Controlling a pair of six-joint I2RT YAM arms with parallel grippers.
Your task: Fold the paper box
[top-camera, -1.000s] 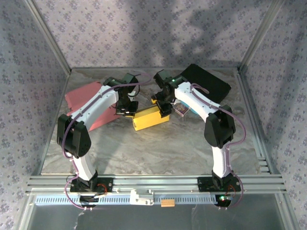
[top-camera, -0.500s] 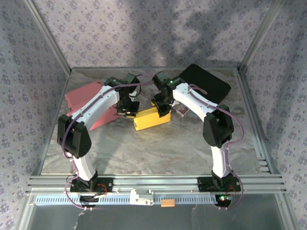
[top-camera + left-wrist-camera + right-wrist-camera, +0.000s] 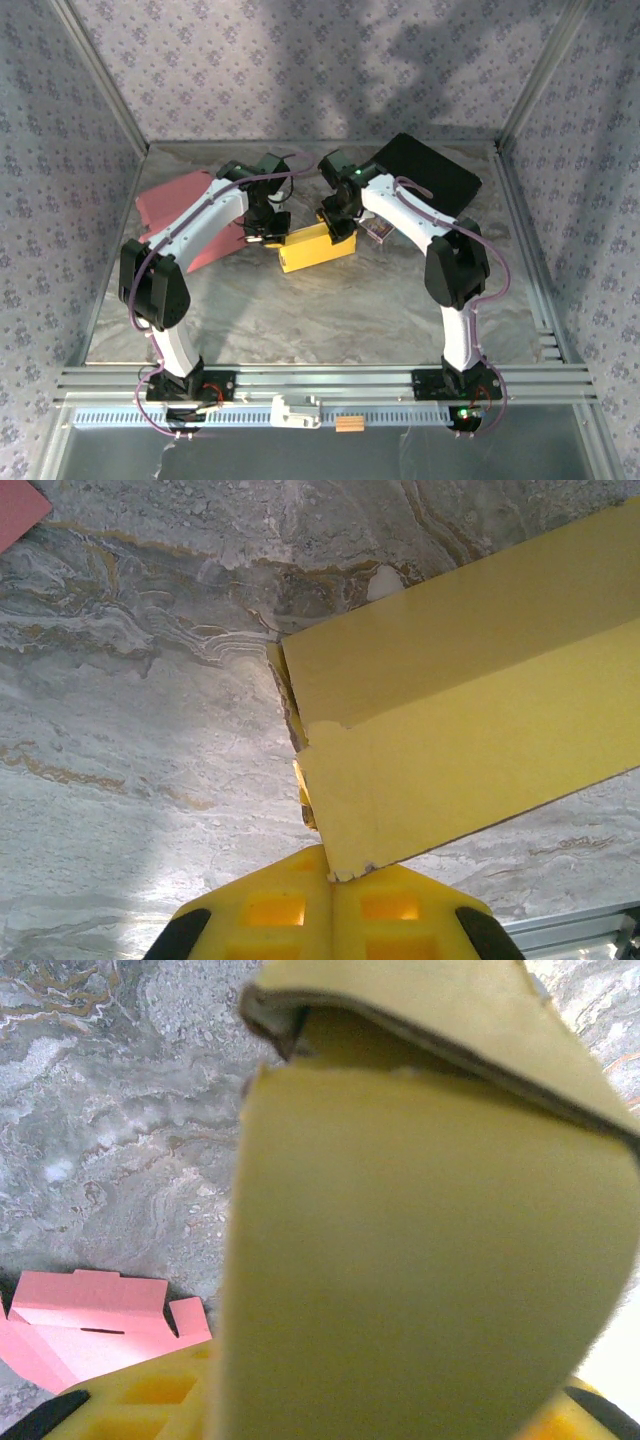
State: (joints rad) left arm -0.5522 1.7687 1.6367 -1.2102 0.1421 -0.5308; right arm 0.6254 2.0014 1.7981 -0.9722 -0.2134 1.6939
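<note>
The yellow paper box (image 3: 315, 247) lies on its side near the middle of the marble worktop (image 3: 300, 310), a little toward the far side, with its long axis running from lower left to upper right in the top view. The left claw (image 3: 335, 905) is at the left end of the box. Its two yellow fingers are pressed fully together, and one corner of a box panel meets the seam between them. I cannot tell if any paper is nipped there. In this wrist view the end flaps of the box stand a little open, so a dark gap shows at the corner. The right claw (image 3: 338, 224) is at the far right end of the box. In its wrist view a broad yellow flap (image 3: 420, 1260) rises close before the camera, between the two fingers (image 3: 150, 1392), which stand apart. I cannot tell if they already press on the flap. To the left, behind the left arm, a flat pink cardboard sheet (image 3: 175, 215) lies on the worktop. A small patterned item (image 3: 378, 230) lies just beside the right arm, and a black flat object (image 3: 430, 175) rests in the far right corner.
</note>
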